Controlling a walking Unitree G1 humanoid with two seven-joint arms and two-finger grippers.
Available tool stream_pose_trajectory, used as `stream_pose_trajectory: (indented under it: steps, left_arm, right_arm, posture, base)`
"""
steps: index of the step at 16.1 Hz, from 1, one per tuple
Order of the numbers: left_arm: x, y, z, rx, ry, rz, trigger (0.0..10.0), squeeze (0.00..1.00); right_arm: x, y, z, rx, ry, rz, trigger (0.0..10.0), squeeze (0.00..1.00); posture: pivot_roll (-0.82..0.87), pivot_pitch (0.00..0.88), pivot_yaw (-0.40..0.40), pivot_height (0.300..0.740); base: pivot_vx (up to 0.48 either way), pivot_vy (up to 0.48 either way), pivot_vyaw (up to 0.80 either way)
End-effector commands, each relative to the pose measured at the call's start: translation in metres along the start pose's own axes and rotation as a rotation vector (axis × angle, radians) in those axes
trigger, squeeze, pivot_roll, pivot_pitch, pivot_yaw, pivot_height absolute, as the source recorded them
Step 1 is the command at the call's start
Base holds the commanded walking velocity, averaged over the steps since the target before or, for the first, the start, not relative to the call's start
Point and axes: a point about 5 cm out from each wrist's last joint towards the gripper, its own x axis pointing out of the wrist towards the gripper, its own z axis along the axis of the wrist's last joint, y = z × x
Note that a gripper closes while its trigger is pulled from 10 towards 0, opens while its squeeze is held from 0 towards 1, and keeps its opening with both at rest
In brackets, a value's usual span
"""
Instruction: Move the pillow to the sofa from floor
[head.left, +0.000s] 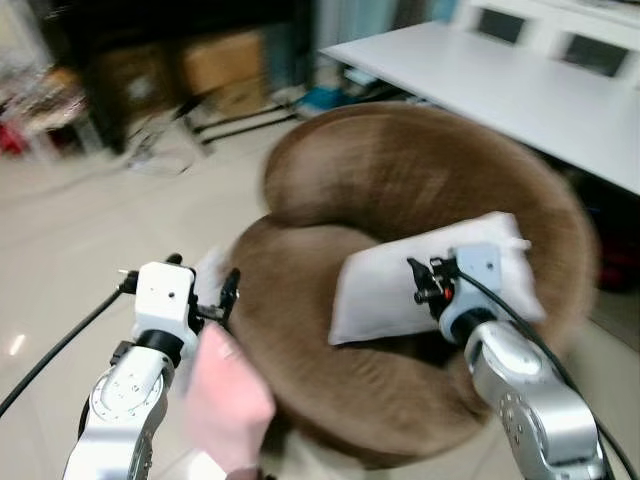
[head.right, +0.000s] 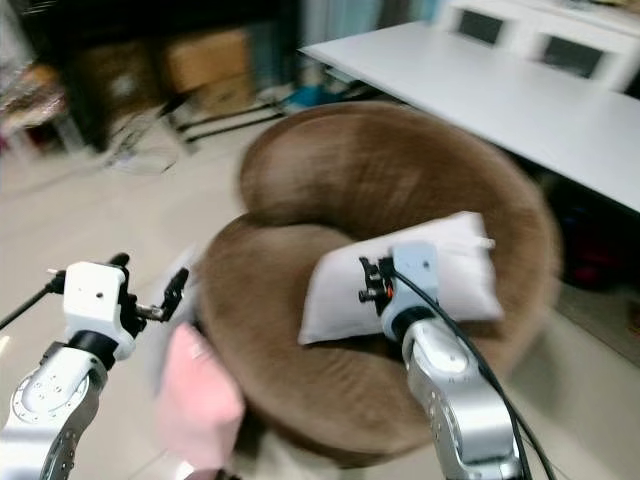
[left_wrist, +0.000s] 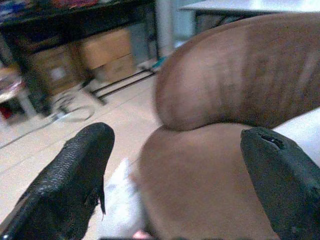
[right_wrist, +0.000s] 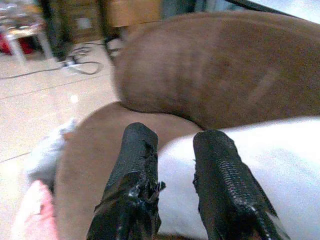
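We are seeing the white pillow (head.left: 430, 280) lying on the brown sofa (head.left: 400, 190) seat, so placement looks done | right gripper (right_wrist: 175, 170) hovering by its near edge, fingers slightly parted, holding nothing | left gripper (left_wrist: 175, 165) gaping wide, empty, over the sofa's left edge.

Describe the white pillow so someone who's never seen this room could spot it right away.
Find the big round brown sofa in front of the white table. On its seat, leaning against the backrest, lies the white pillow, beside the right gripper. It is the sofa's lone white cushion; the pink one sits on the floor.
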Motion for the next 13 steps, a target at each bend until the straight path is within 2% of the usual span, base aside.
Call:
stream_pose_trajectory:
  steps: [1, 5, 6, 8, 11, 13]
  left_arm:
    - [-0.002, 0.003, -0.001, 0.0, 0.006, 0.022, 10.0, 0.0]
    - [-0.002, 0.003, -0.002, -0.002, 0.009, 0.032, 10.0, 0.0]
    - [-0.001, 0.004, -0.002, -0.003, 0.008, 0.034, 10.0, 0.0]
    - [-0.001, 0.004, -0.002, -0.003, 0.007, 0.036, 10.0, 0.0]
    - [0.0, 0.005, -0.002, -0.001, 0.009, 0.035, 10.0, 0.0]
    - [0.001, 0.006, -0.001, 0.005, 0.007, 0.033, 10.0, 0.0]
  right_arm:
    - [0.002, -0.002, -0.002, -0.01, 0.014, 0.002, 10.0, 0.0]
    - [0.005, -0.007, 0.002, -0.084, -0.002, -0.01, 10.0, 0.0]
    - [0.005, -0.011, 0.001, -0.047, -0.004, -0.037, 10.0, 0.0]
    - [0.005, -0.011, -0.001, -0.047, 0.013, -0.044, 10.0, 0.0]
    - [-0.002, -0.005, -0.011, 0.005, 0.043, -0.061, 10.0, 0.0]
    - [-0.005, -0.002, -0.013, 0.037, 0.037, -0.078, 10.0, 0.0]
  posture:
    - [-0.01, 0.0, -0.047, 0.74]
    - [-0.01, 0.0, -0.048, 0.74]
    - [-0.01, 0.0, -0.047, 0.74]
    - [-0.01, 0.0, -0.043, 0.74]
    - [-0.01, 0.0, -0.037, 0.74]
    - [-0.01, 0.0, -0.033, 0.74]
  base:
    - [0.0, 0.341, 0.8]
    - [0.0, 0.338, 0.8]
    - [0.0, 0.334, 0.0]
    - [0.0, 0.334, 0.0]
    - [0.0, 0.334, 0.0]
    - [0.0, 0.334, -0.61]
